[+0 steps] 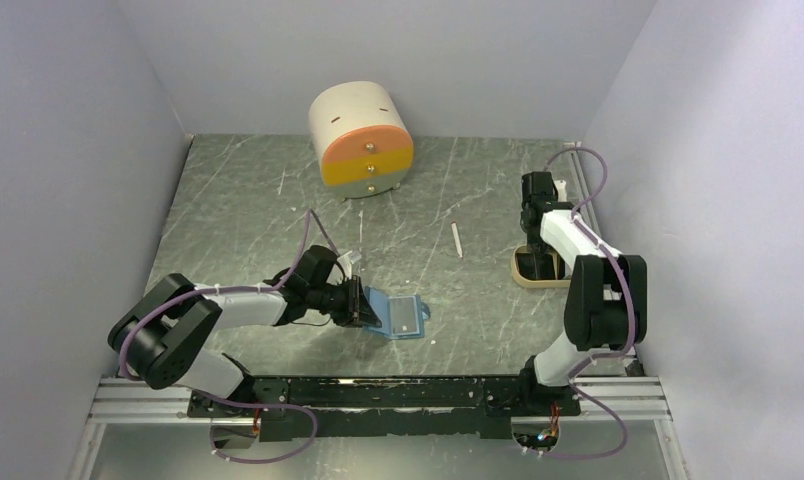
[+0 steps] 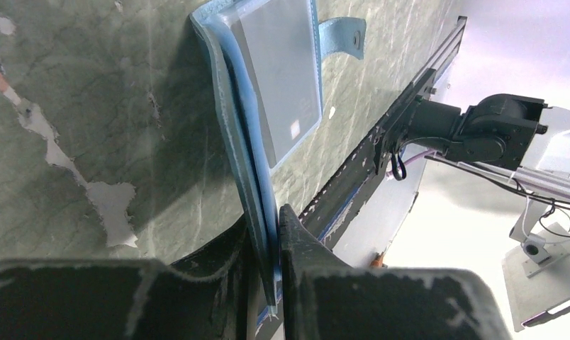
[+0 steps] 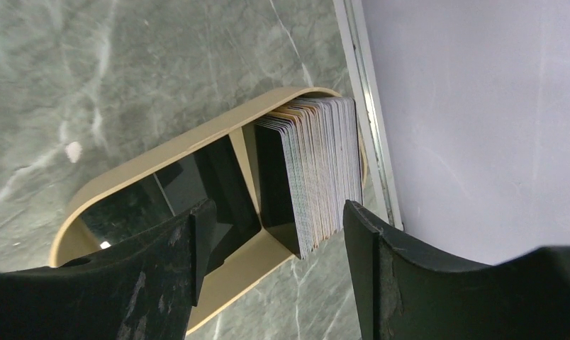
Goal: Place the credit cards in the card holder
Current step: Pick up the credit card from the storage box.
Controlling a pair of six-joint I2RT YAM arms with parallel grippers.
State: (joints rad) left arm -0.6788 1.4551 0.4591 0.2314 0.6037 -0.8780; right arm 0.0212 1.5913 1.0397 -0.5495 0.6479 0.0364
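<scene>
**Left gripper pinches the wallet, right gripper gapes over the card stack**

The left gripper (image 2: 271,221) has its jaws drawn narrow on one edge of the card holder (image 2: 278,78), the blue material squeezed between the two black fingers (image 2: 296,248). The card holder (image 1: 403,318) lies opened out on the worktop (image 1: 248,220), close to the near edge and about midway along it. Its clear window pocket faces up and a small strap sticks out on the side away from the gripper.

Over by the right edge of the worktop, the right gripper (image 3: 275,212) hangs above the beige oval tray (image 3: 161,149) with its jaws standing wide and nothing between them. The credit cards (image 3: 321,170) stand on edge in a tight stack at the end of the tray nearest the right wall.

A cream drum-shaped drawer unit (image 1: 361,140) with an orange front sits at the far edge. A small white stick (image 1: 457,240) lies between it and the tray.
</scene>
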